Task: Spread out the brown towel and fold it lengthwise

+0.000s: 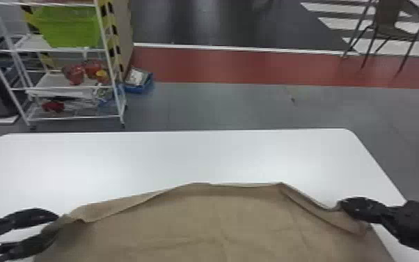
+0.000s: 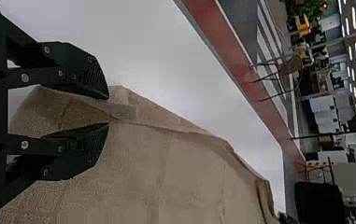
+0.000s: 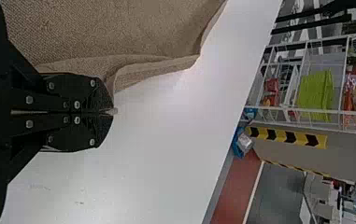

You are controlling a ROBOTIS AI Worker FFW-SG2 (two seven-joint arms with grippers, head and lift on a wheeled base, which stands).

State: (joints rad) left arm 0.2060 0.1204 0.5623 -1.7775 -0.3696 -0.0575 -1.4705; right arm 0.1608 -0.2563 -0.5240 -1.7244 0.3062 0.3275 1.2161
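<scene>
"Where's the brown towel point(image 1: 219, 223) lying?"

"Across the near part of the white desk point(image 1: 149, 156), running left to right between the two arms. Its near side goes off the bottom of the head view, so I can't swear which way is its true long axis. Left to right is my guess."

"And the left gripper point(image 2: 109, 111)?"

"At the towel's left end. Its jaws stand apart, a loose fold of cloth lying between them. The rest of the towel stretches away to the right."

"The right gripper point(image 3: 112, 112)?"

"Jaws together at the opposite end, seemingly pinching a bit of the rim. From there the cloth spreads to the left and back toward the robot."

"Which one is nearer, then?"

"Neither, really: each is already at its own end. The left just needs to close, I'd say."

"So what does the move turn on?"

"The line between the two sets of jaws. It runs roughly parallel to the desk's far edge, but the middle of the towel's far edge bows out beyond the line. I'd draw the ends apart along that line to straighten the edge before folding. Pull while the left is loose and the whole cloth may slide right."
</scene>
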